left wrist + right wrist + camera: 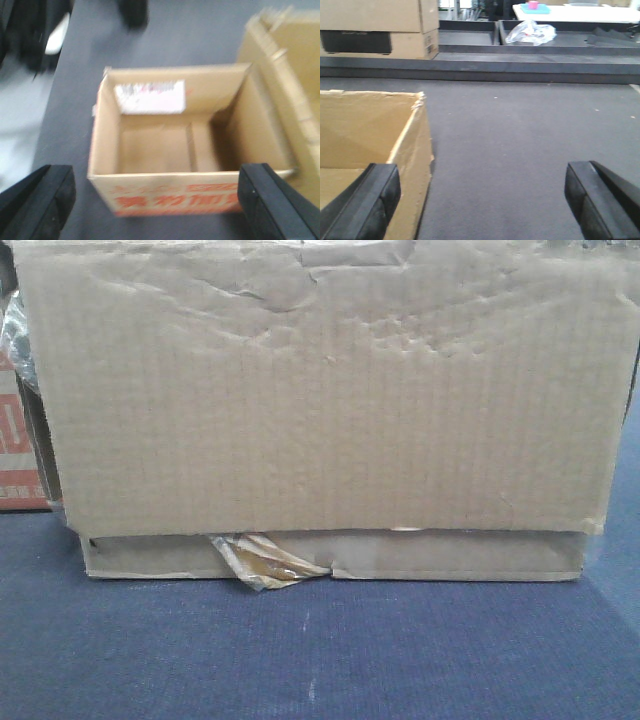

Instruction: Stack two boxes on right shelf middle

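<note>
**Plainly, the left pincer hangs over the wrong box**

Seen from the front, a flap of the open box (320,390) hangs down over its front (450,555), and a tape scrap (262,562) sticks out under it. The box rests on the blue-grey tabletop (320,660). No view shows the shelf, so I judge the placing not yet done.

The left pincer (155,200) has its fingers spread wide and holds nothing. Between them lies the open printed carton (170,150), which is not a task box. The right pincer (485,195) is also wide apart and empty, over bare surface, with a brown box wall (370,130) just beside its left finger.

Risks, as I read them:
- Closing the left pincer now would grab the printed carton.
- The brown walls are dented and soft — a pinch on a rim could buckle it and let the box slip.
</note>
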{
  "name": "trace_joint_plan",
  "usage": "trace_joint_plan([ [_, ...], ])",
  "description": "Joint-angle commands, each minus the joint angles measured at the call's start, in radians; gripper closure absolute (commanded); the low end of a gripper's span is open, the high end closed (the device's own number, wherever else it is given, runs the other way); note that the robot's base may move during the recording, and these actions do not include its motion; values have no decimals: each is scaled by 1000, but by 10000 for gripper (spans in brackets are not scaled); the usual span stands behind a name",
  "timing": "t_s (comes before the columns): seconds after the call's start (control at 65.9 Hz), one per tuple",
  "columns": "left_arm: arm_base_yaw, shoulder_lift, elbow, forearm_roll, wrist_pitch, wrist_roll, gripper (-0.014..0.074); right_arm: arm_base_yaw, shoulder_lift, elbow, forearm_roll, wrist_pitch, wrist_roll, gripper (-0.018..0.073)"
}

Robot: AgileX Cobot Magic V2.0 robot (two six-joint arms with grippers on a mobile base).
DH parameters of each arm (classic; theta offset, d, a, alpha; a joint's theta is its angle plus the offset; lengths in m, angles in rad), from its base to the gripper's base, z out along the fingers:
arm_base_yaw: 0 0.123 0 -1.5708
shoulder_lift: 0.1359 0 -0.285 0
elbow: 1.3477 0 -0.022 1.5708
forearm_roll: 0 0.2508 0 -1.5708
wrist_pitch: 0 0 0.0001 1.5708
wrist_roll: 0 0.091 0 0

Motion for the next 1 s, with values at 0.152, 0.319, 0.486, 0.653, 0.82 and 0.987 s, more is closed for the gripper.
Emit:
trace_joint_plan([
  [0.152, 133, 326, -327, -113, 247, 173, 36, 15, 2, -9, -8, -25, 1, -10],
  [0.319, 197, 475, -435, -177, 287, 266, 36, 15, 2, -9, -8, -25, 1, -10],
  [0.486, 197, 582, -444, -177, 277, 289, 36, 15, 2, -9, -8, -25, 1, -10],
  [0.653, 197, 676, -444, -173, 216, 289, 36, 16, 2, -9, -8, -19, 1, -10],
  [0.82, 199, 760, -444, -155, 186, 289, 36, 16, 2, -9, -8, -12, 1, -10],
  [0.987, 199, 813, -444, -151, 186, 289, 36, 16, 2, -9, -8, -2, 1, -10],
])
